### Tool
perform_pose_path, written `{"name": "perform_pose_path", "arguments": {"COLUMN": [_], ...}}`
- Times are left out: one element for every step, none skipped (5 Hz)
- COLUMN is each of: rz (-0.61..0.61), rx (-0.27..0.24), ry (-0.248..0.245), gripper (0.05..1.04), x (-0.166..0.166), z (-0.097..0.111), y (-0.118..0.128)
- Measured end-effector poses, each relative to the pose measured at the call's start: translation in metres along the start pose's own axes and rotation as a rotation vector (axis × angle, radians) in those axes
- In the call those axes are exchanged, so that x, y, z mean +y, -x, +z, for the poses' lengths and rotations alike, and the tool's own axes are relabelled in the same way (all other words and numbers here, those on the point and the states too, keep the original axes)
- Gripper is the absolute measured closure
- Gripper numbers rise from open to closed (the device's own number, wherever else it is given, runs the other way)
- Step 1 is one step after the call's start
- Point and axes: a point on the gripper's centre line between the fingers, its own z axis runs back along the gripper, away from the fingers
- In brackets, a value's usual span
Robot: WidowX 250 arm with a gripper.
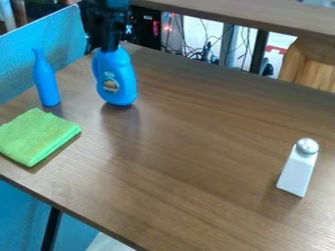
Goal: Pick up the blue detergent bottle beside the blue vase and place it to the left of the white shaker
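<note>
A: Jug (118, 86) check?

B: Upright on the table (196, 166), right of the slim bottle (46, 83), long axis vertical, top end up at the gripper (111, 43). Clenched or released? Can't tell tbh.

a slim blue bottle (46, 81) and a folded green cloth (39, 136) are on the brown table (190, 162), a silver-topped white shaker (298, 170) well apart; cables (208, 50) lie beyond.

- The fixed camera is looking down at a slant onto the brown table (196, 147).
- It is facing across the tabletop, toward the cables (206, 53) behind.
- It is standing near, catching both long edges partly.
</note>
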Motion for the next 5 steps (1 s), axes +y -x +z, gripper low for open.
{"name": "perform_pose_path", "arguments": {"rz": [-0.083,-0.189,-0.277,-0.359,-0.397], "rx": [-0.100,-0.101,-0.074,-0.053,-0.011], "ry": [-0.026,-0.025,-0.027,-0.050,-0.049], "gripper": [0.643,0.643,0.643,0.643,0.643], "x": [-0.050,-0.102,-0.149,-0.192,-0.207], "z": [0.035,0.036,0.029,0.027,0.016], "y": [0.002,0.000,0.000,0.001,0.009]}}
